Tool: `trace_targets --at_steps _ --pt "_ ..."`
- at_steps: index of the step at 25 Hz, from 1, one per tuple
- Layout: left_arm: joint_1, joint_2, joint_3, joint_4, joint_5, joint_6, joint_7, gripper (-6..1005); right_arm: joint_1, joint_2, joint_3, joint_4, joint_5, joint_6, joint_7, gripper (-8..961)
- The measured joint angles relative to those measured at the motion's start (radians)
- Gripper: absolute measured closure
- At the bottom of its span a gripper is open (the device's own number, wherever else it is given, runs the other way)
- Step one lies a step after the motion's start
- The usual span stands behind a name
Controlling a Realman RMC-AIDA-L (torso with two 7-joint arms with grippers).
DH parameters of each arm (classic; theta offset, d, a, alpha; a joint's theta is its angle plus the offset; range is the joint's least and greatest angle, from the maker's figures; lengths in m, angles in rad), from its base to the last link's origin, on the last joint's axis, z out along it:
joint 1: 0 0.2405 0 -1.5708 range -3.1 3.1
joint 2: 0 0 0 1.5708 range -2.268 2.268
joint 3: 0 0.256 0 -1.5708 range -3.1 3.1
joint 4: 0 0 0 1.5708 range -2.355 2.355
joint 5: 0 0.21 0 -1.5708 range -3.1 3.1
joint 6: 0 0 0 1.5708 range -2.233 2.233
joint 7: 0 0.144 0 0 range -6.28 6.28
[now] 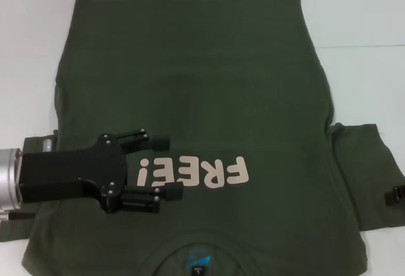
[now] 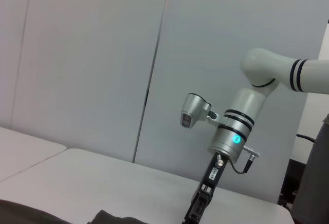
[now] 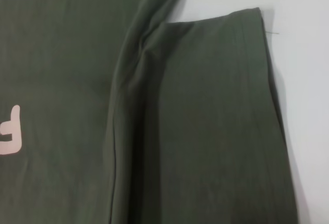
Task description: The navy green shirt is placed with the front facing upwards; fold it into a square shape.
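The navy green shirt [image 1: 209, 80] lies flat and face up on the white table, its collar and blue neck label [image 1: 196, 264] at the near edge. The pale "FREE!" lettering [image 1: 193, 173] reads upside down. My left gripper [image 1: 166, 168] hovers open over the shirt's left chest, its fingers on either side of the "!". Only a black bit of my right gripper [image 1: 397, 195] shows at the right edge, beside the spread right sleeve [image 1: 367, 175]. The right wrist view looks down on that sleeve [image 3: 216, 131] and the armpit seam. The left sleeve is hidden under the left arm.
The white table [image 1: 361, 10] shows around the shirt at the far side and the right. The left wrist view shows the right arm [image 2: 231, 131] reaching down at a dark edge of the shirt [image 2: 113, 218], with grey wall panels behind.
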Motion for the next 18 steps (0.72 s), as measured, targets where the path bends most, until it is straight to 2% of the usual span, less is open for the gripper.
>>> trace_targets --at_steps 9,18 --pt "0.000 0.000 -0.002 0.000 0.000 -0.006 0.009 66 0.007 0.012 -0.001 0.012 0.027 -0.007 -0.003 28" --pt "0.000 0.000 -0.003 0.000 0.000 -0.009 0.010 66 0.014 0.013 -0.001 0.012 0.045 -0.014 -0.005 46"
